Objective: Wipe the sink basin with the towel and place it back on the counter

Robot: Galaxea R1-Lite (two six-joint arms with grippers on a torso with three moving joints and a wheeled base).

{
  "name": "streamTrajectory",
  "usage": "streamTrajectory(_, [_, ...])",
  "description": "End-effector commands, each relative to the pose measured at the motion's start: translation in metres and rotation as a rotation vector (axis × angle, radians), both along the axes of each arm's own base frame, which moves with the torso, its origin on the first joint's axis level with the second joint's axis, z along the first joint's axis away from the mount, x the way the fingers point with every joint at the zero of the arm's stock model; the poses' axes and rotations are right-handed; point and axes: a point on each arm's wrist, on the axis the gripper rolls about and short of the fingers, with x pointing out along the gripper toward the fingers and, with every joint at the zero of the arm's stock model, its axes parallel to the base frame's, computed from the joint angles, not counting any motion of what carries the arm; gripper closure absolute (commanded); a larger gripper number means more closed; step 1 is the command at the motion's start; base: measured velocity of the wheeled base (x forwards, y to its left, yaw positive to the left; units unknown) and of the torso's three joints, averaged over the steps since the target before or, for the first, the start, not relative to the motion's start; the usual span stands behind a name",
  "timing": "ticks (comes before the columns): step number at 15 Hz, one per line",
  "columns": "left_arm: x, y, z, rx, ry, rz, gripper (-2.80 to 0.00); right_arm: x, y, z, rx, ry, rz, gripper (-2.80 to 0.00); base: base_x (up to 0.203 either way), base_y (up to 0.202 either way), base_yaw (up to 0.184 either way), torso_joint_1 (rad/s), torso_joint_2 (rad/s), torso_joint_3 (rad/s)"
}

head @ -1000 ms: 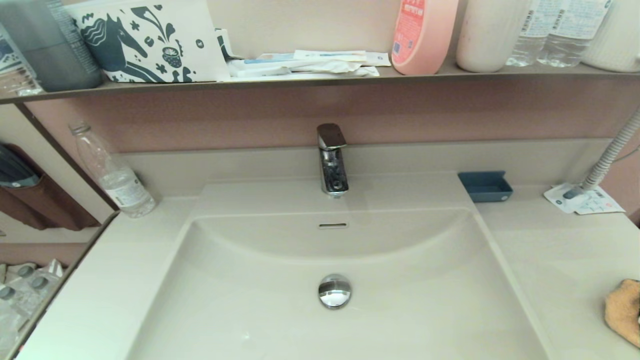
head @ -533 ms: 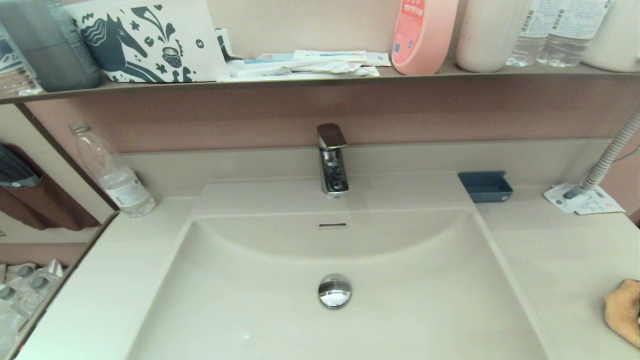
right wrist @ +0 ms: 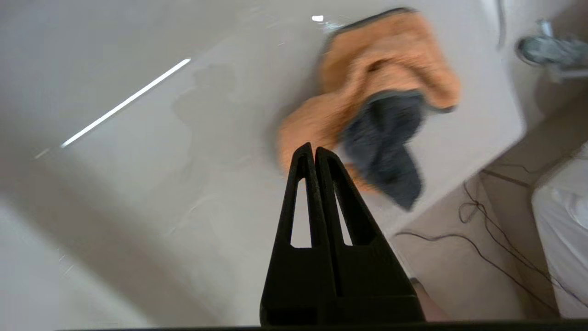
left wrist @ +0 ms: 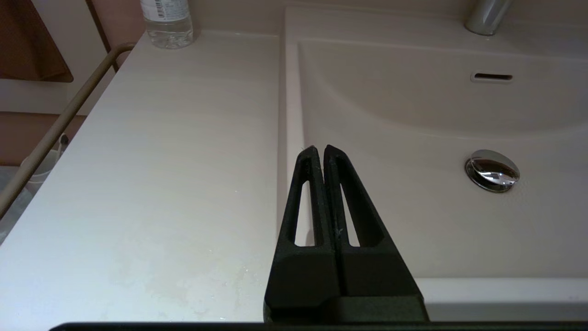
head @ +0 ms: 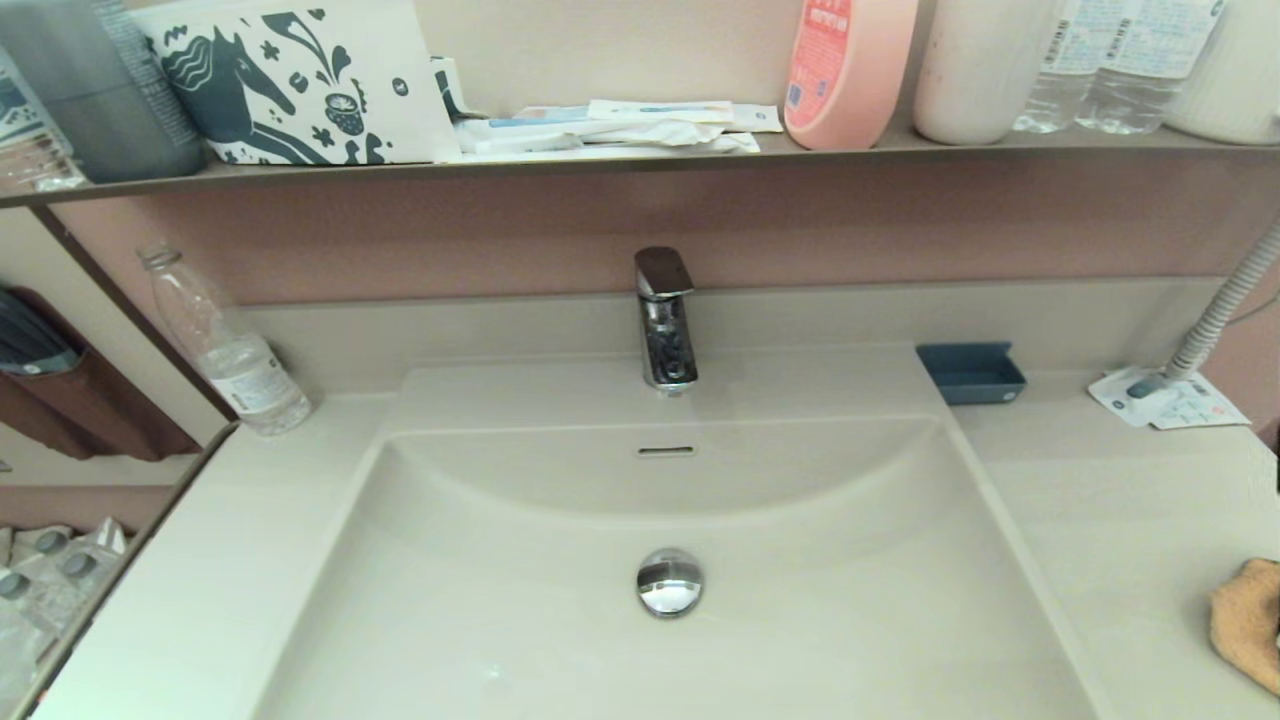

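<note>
The beige sink basin (head: 560, 640) fills the middle of the head view, with its chrome drain plug (head: 669, 581) and overflow slot (head: 666, 451). The orange-tan towel (head: 1248, 622) lies crumpled on the counter (head: 1130, 520) at the right edge; in the right wrist view the towel (right wrist: 367, 69) shows a dark grey underside. My right gripper (right wrist: 313, 149) hangs shut and empty above the counter, its tips near the towel's edge. My left gripper (left wrist: 318, 149) is shut and empty over the basin's left rim. Neither gripper shows in the head view.
A chrome faucet (head: 664, 320) stands behind the basin. A clear bottle (head: 225, 345) is at the back left, a blue soap dish (head: 971, 373) and a printed paper packet (head: 1170, 398) at the back right. A dark shelf (head: 600, 160) holds bottles above.
In the head view a small dark shape has come in at the right edge above the towel. The towel and everything else stay put.
</note>
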Motion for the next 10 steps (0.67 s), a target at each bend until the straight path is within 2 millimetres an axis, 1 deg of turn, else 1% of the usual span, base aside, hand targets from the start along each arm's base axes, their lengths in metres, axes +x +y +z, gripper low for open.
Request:
streamTrajectory(1, [0.000,0.000,0.000,-0.001,0.000,0.000,0.00,-0.010,0.018,0.004,0.013,-0.026,0.073,0.00,0.000,0.000,0.000,0.000,0.00,0.000])
streamTrajectory(4, [0.000,0.000,0.000,-0.001,0.000,0.000,0.00,-0.042,0.046,0.021,0.105,-0.135,0.241,0.00,0.000,0.000,0.000,0.000,0.00,0.000])
streamTrajectory(5, [0.000,0.000,0.000,-0.001,0.000,0.000,0.00,-0.057,0.052,0.028,0.135,-0.178,0.289,0.00,0.000,0.000,0.000,0.000,0.00,0.000])
streamTrajectory(7, [0.000,0.000,0.000,-0.001,0.000,0.000,0.00,-0.086,0.052,0.037,0.176,-0.250,0.328,0.00,0.000,0.000,0.000,0.000,0.00,0.000])
streamTrajectory(10, [0.000,0.000,0.000,-0.001,0.000,0.000,0.00,-0.131,0.038,0.041,0.203,-0.353,0.339,0.00,0.000,0.000,0.000,0.000,0.00,0.000])
